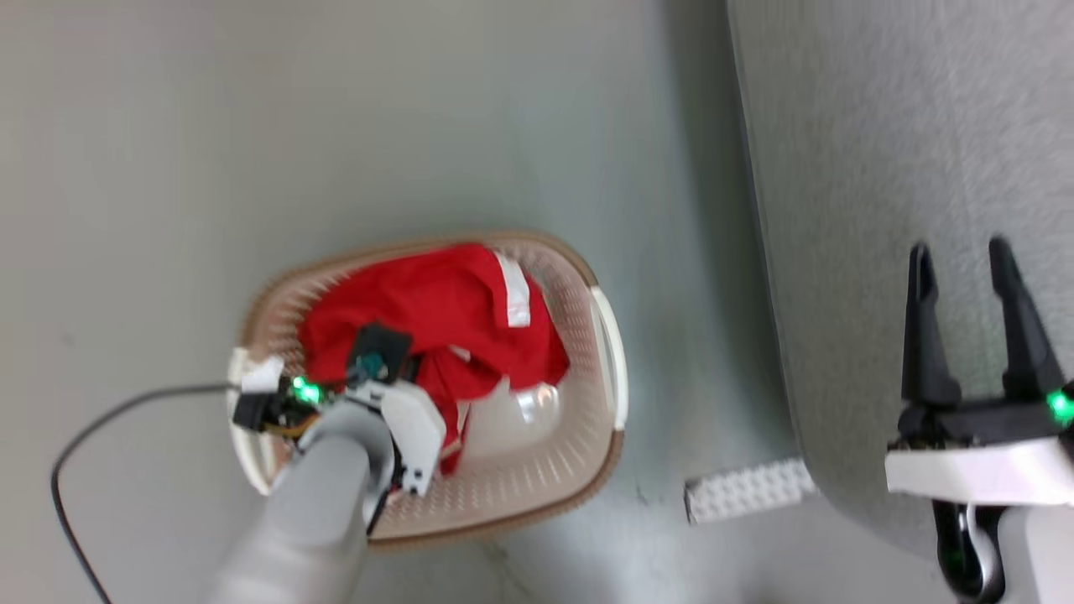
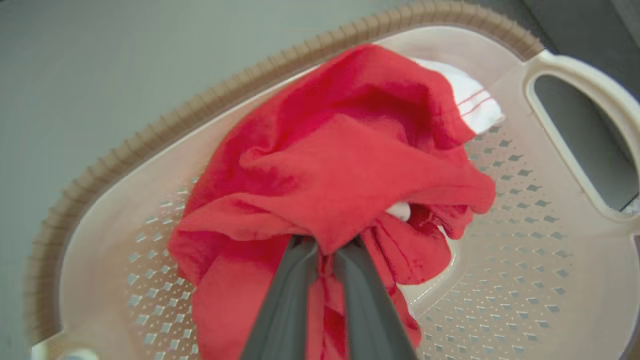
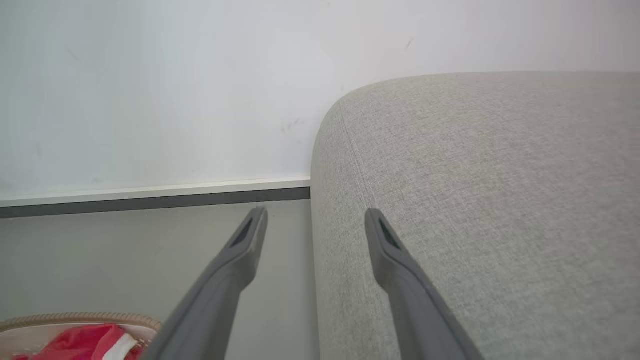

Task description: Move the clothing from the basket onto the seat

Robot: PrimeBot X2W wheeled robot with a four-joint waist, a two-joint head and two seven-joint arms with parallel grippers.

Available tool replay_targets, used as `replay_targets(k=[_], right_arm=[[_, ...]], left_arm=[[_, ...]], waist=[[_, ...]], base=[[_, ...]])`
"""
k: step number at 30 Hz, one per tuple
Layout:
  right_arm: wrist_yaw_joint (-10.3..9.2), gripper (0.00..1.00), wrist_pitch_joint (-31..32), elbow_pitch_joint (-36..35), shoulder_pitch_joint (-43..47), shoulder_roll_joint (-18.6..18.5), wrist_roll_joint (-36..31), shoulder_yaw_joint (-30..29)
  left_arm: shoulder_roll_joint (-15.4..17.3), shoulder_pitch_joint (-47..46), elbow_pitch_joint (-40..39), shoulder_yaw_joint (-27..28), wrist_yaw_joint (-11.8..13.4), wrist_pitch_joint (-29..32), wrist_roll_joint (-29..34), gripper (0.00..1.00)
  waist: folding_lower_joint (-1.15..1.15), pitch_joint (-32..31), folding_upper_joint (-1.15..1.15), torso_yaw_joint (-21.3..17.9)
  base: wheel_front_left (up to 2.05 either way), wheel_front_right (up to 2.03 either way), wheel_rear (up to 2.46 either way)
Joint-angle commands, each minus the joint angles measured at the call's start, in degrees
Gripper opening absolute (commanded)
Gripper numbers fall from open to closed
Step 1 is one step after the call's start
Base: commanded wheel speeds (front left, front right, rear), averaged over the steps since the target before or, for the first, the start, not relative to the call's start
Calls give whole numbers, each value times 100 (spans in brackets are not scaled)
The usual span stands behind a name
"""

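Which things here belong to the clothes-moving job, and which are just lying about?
Job in hand:
- red clothing, pinched in the left gripper
- basket holding it
- grey seat

Lying about:
- white studded block beside the seat

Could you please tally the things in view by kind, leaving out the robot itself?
clothing: 1
basket: 1
seat: 1
white studded block: 1
Total: 4
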Motion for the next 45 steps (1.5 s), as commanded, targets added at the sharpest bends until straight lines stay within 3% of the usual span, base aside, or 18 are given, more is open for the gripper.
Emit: replay_targets(k=[1, 6, 12, 25, 34, 45], right_arm=[[-17, 100, 5, 74, 190, -23, -51, -44], [-17, 100, 5, 235, 634, -23, -118, -119], [-17, 100, 5, 347, 1099, -23, -130, -159], [-17, 100, 5, 460, 1831, -23, -182, -287], [-17, 100, 5, 558, 2264, -25, -237, -373], [-17, 100, 5, 568, 2491, -25, -167, -415]], left_arm=[[5, 226, -114, -13, 2, -106, -125, 0], [0, 900, -700, -215, -78, -183, -565, 0], [0, 1664, -1466, -432, 116, -186, -1028, 0], [153, 3250, -3276, -170, 561, -189, -1273, 0], [274, 4057, -4306, 46, 766, -188, -1290, 0], [295, 4613, -4972, 359, 942, -188, -1230, 0]], waist=[[0, -838, -1, 401], [0, -1651, -1, 604], [0, -2402, -1, 717], [0, -3537, -1, 778], [0, -4088, -1, 886], [0, -4504, -1, 832]], base=[[0, 0, 0], [0, 0, 0], [0, 0, 0], [0, 0, 0], [0, 0, 0], [0, 0, 0]])
